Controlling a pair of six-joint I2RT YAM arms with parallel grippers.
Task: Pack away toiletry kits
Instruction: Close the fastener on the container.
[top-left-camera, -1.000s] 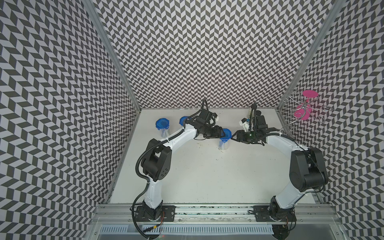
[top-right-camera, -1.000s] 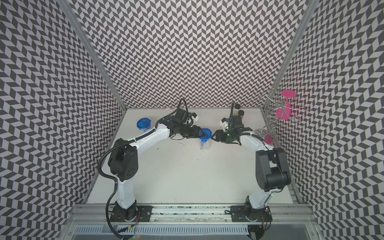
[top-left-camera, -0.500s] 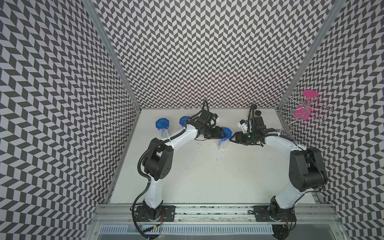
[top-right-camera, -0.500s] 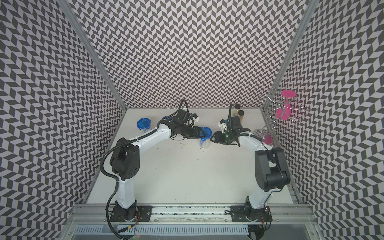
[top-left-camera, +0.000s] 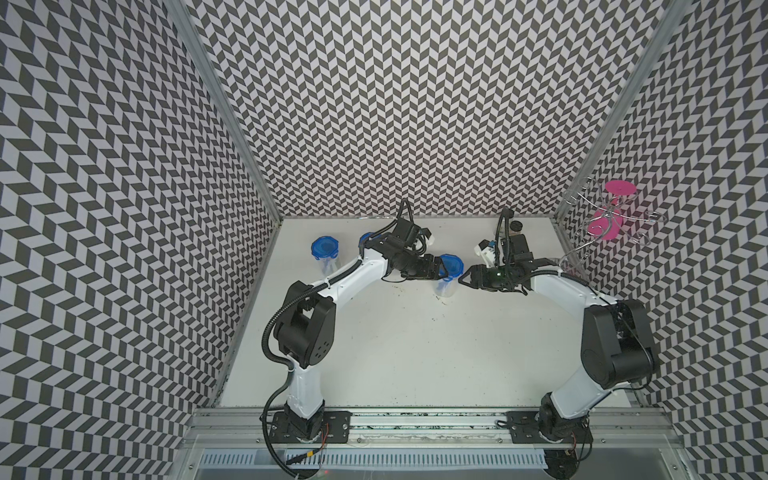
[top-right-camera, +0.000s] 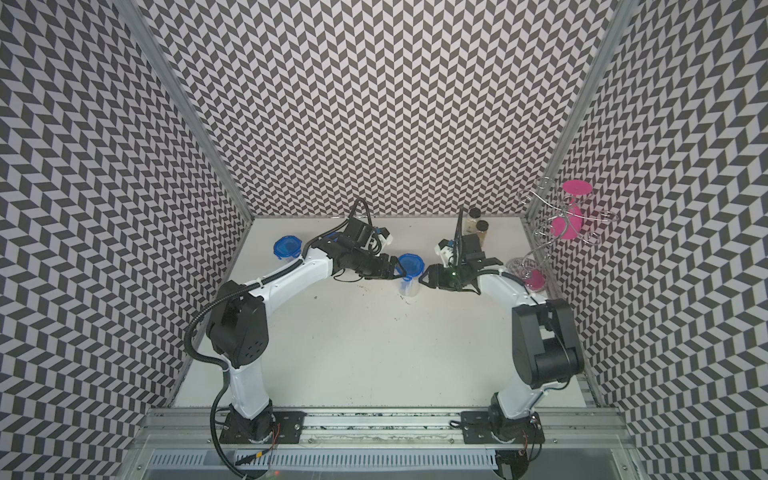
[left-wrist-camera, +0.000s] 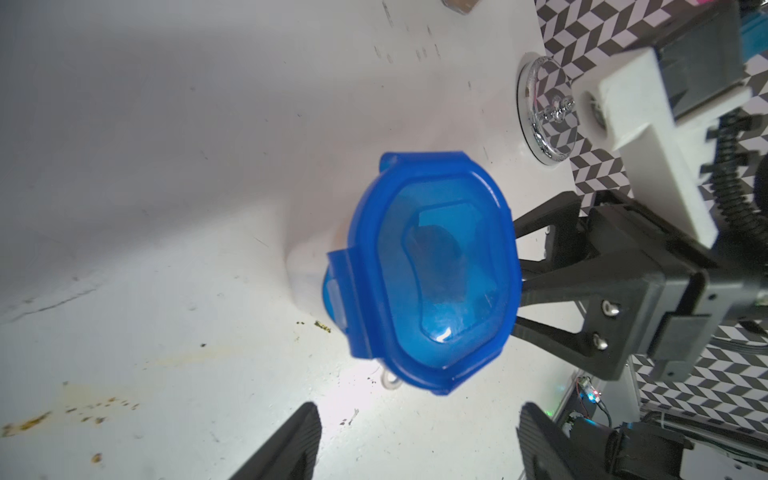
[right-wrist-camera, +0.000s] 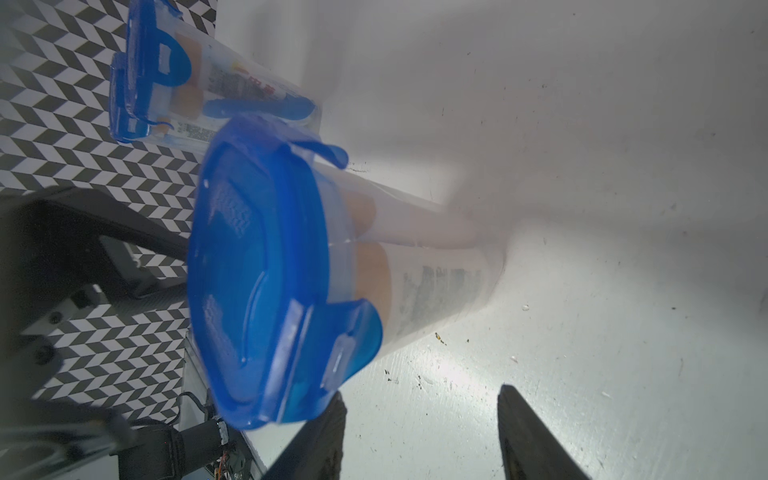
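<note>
Left end effector wider, glossy blue lid

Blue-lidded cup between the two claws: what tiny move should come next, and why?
Probably push the sticking-out lid tab down against the middle cup. A second tab already lies folded down, the blue lid sits on, and the left gripper and right gripper flank it open, holding nothing.

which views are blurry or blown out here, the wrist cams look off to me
Left wrist view: blue lid fairly sharp, white glare on the table beside it. Right wrist view: blue lid smeared and soft, another hotspot on the table, far tabletop hazy. Both top views: crisp and evenly lit.
</note>
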